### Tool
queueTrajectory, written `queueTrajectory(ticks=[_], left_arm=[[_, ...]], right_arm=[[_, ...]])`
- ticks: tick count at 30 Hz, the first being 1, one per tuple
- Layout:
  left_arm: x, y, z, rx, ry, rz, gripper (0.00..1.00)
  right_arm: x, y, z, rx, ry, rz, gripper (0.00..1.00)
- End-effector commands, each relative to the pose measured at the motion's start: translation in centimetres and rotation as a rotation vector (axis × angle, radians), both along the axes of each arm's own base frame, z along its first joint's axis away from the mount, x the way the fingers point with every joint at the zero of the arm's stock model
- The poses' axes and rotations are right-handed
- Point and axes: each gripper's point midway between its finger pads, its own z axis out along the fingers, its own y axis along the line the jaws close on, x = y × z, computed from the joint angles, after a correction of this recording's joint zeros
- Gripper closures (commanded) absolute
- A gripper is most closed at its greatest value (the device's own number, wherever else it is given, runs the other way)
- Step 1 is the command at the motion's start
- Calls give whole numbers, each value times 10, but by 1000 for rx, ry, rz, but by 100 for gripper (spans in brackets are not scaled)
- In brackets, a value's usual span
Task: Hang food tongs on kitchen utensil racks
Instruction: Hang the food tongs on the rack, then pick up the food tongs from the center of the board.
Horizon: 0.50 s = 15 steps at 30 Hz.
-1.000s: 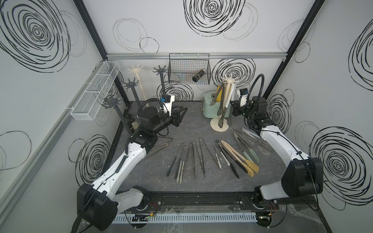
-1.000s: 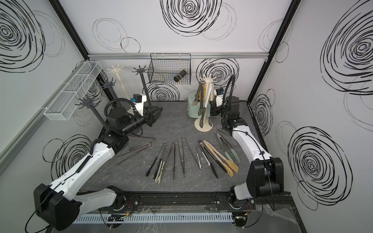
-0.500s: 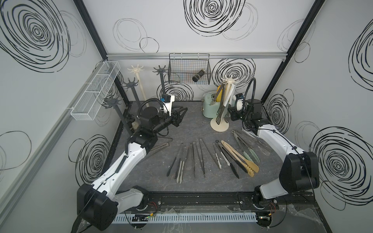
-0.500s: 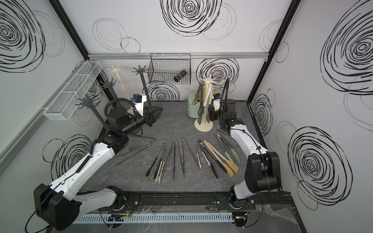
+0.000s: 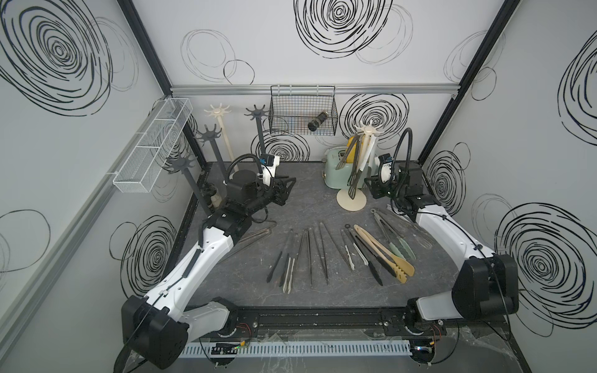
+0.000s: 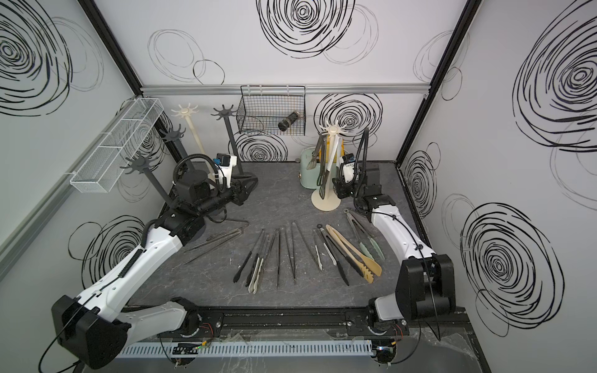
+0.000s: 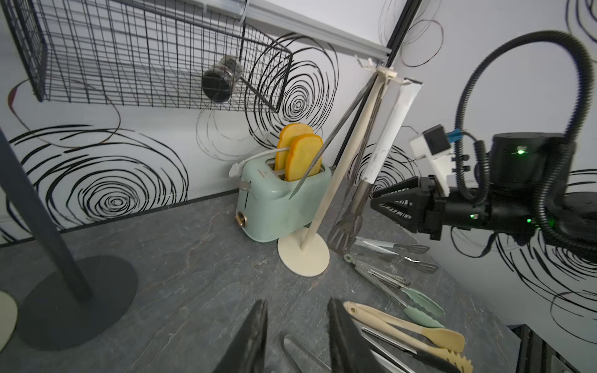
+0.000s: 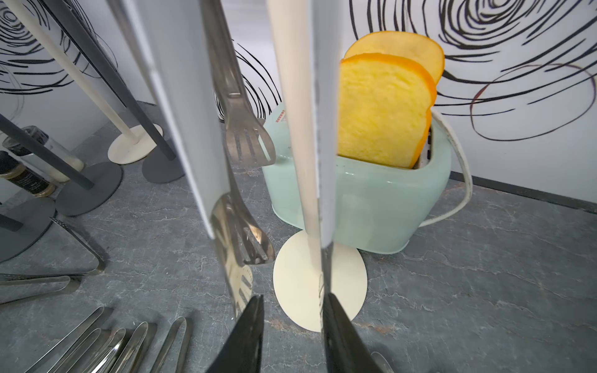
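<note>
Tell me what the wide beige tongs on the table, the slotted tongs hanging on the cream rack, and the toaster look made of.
Wide beige tongs: probably wood or bamboo; matte, pale tan, no glints. Slotted tongs: polished steel, with mirror-like reflections on the heads. Toaster: pale green, smooth satin shell; painted metal or plastic, cannot tell which.

The enclosure has three white walls (image 5: 290,48) printed with black spiral patterns (image 5: 339,13). Black posts (image 5: 143,48) mark the rear corners. An aluminium rail (image 5: 226,88) spans the rear wall and carries a black wire basket (image 5: 302,109). A white mesh tray (image 5: 151,145) hangs on the left wall. The counter (image 5: 307,200) is dark grey, pale-veined.
</note>
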Motion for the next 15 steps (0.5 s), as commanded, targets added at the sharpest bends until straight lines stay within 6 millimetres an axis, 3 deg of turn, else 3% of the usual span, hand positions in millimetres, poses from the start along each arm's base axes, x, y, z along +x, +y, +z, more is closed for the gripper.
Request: queueTrajectory(ticks=[1, 6, 10, 15], left_arm=[[-3, 14, -19, 70, 108, 69, 63], [-18, 24, -73, 158, 342, 102, 59], [-45, 22, -128, 282, 540, 74, 47], [-75, 19, -191, 436, 719, 43, 46]], right_arm=[[-17, -4, 5, 6, -3, 16, 65], [-38, -3, 4, 45, 14, 25, 63], [-54, 1, 6, 98, 45, 23, 61], [-70, 13, 10, 139, 50, 67, 57]])
